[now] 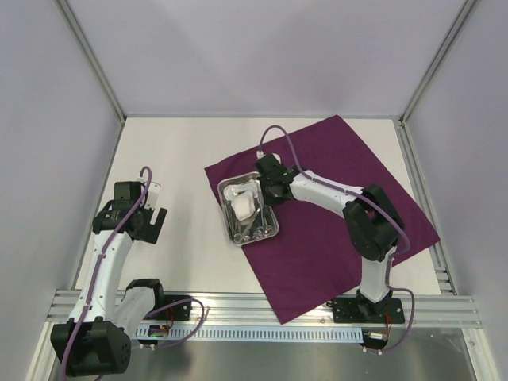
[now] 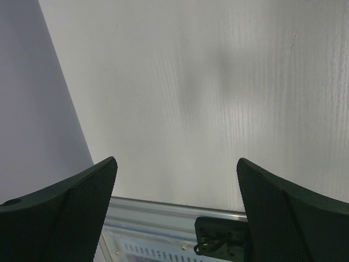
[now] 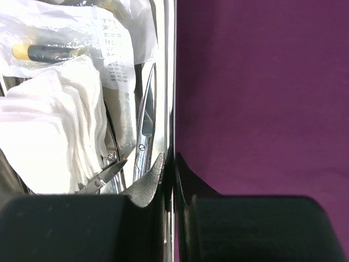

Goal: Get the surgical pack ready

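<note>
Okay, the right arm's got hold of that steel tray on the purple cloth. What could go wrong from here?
1. The right end effector pinches only the thin side wall of the steel tray. If it is lifted or pulled, the tray may tilt or slip free.
2. The gauze, scissors and plastic pouch lie loose inside and could spill out.
3. Dragging the tray may bunch the purple cloth beneath it.

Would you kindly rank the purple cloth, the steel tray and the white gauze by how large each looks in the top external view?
1. purple cloth, by far the largest.
2. steel tray, clearly smaller than the cloth.
3. white gauze, smallest, lying inside the tray.
</note>
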### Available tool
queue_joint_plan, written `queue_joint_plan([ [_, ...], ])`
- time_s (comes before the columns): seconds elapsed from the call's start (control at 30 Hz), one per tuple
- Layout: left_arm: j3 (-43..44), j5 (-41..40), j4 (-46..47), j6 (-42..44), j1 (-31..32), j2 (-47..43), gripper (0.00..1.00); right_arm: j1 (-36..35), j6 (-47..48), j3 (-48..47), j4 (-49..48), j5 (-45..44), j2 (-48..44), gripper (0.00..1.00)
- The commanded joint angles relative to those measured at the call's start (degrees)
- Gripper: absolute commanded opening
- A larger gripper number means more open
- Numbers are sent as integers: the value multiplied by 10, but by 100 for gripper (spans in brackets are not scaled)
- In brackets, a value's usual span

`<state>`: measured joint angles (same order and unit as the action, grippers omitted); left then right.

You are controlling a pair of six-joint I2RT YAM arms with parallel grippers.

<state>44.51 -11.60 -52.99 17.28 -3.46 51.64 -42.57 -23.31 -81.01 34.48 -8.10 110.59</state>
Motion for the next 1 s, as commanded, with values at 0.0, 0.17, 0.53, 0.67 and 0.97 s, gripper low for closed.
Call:
queue_joint_plan([
  [0.0, 3, 7, 7, 9, 1, -4, 100, 34, -34, 39, -71, 12, -73, 1],
  [0.17, 3, 10, 7, 10, 1, -4, 100, 83, -57, 106, -87, 7, -126, 1],
  [0.53, 3, 17, 10, 13, 2, -4, 100, 232, -92, 279, -119, 40, -233, 3],
  [0.67, 4, 18, 11, 15, 2, -4, 100, 251, -93, 332, -108, 13, -287, 20],
  [0.97, 6, 26, 11, 15, 1, -3, 100, 247, -61, 358, -6, -14, -426, 45],
])
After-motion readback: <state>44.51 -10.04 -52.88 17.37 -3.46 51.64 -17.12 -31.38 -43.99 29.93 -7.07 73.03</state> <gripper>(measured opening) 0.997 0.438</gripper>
